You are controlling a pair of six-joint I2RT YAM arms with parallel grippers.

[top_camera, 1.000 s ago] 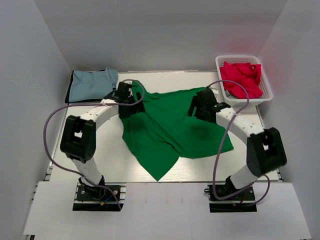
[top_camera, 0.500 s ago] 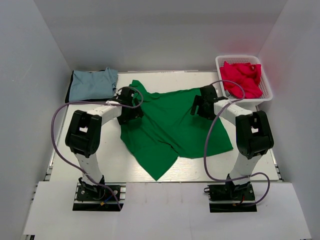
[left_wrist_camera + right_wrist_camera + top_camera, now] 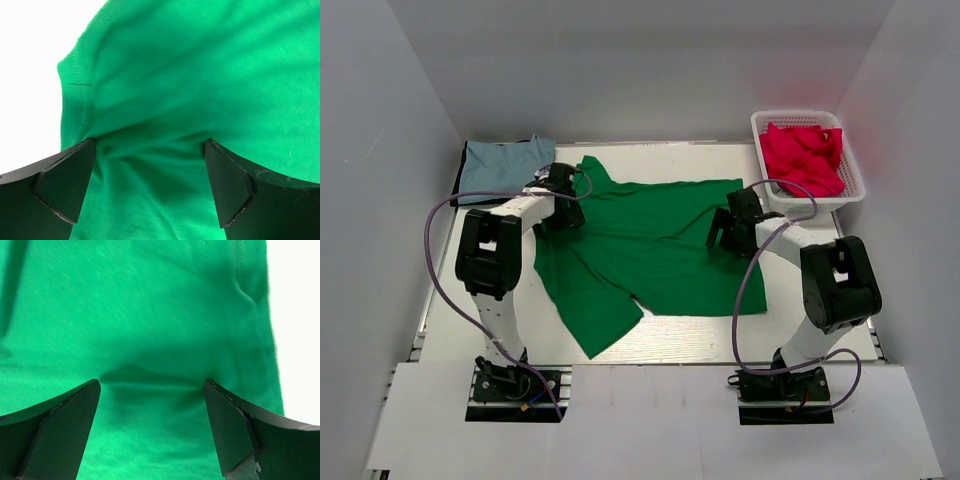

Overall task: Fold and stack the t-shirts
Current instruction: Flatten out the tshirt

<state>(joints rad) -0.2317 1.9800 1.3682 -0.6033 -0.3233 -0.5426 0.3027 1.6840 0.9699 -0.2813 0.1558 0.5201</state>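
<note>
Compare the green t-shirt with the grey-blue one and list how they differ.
The green t-shirt lies spread out across the middle of the table; the grey-blue t-shirt is folded compactly at the far left corner. The green t-shirt covers far more surface than the grey-blue t-shirt. The left tool and right tool, both open, are on the green t-shirt; neither is on the grey-blue t-shirt. Both are plain cloth on the table.

A white mesh basket (image 3: 856, 178) sits far right on the table (image 3: 720, 338)
</note>
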